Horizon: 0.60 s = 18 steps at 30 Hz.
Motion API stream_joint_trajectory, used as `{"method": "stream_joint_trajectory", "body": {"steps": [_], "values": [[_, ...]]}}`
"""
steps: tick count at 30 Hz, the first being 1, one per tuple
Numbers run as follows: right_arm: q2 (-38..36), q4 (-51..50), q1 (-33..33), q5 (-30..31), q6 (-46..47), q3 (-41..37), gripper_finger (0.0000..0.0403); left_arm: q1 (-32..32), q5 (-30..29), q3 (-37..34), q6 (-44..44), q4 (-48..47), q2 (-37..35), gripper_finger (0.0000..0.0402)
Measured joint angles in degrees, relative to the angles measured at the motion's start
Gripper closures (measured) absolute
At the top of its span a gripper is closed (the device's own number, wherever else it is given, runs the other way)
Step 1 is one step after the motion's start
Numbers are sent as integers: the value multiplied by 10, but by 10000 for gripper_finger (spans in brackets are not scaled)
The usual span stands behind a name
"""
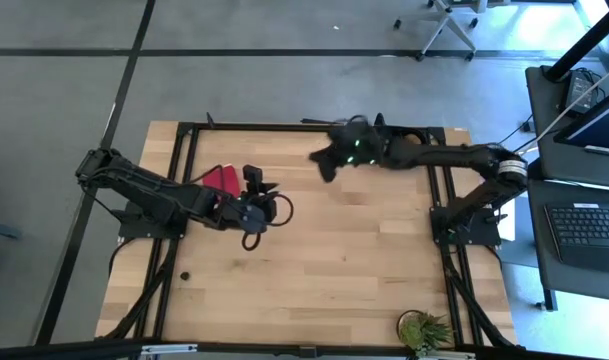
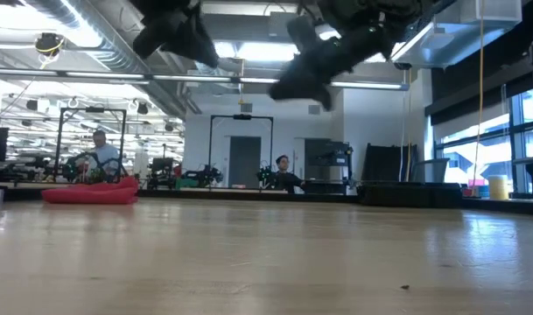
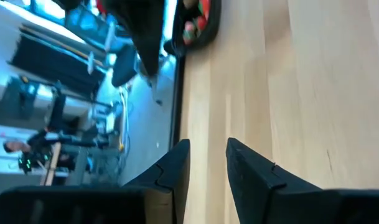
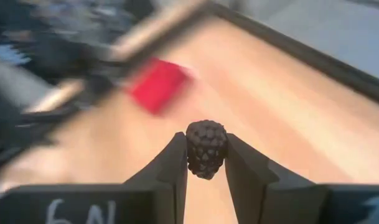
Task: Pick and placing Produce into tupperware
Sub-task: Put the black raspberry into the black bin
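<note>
Aloft, right gripper (image 4: 205,163) clamps dark bumpy berry (image 4: 206,149); left gripper (image 3: 206,163) slightly parted, empty

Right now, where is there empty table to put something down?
Bare wood spreads from the left gripper toward the green plant. It is crowded between the red cloth and the right gripper, which holds a blackberry.

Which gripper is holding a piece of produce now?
The right gripper: a dark bumpy berry sits clamped between its fingers. The left gripper has nothing between its fingers.
</note>
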Motion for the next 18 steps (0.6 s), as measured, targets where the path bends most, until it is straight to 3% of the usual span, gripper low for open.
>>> {"method": "stream_joint_trajectory", "body": {"steps": [9, 13, 18], "values": [[-106, -498, -125, 185, 73, 120, 314, 10, 16, 0, -73, -75, 0, 320], [-110, -598, -188, 182, 99, 155, 314, 24, 39, 0, -80, -75, 0, 326], [-99, -650, -271, 184, 103, 139, 314, 43, 78, 0, -84, -75, 0, 333]]}}
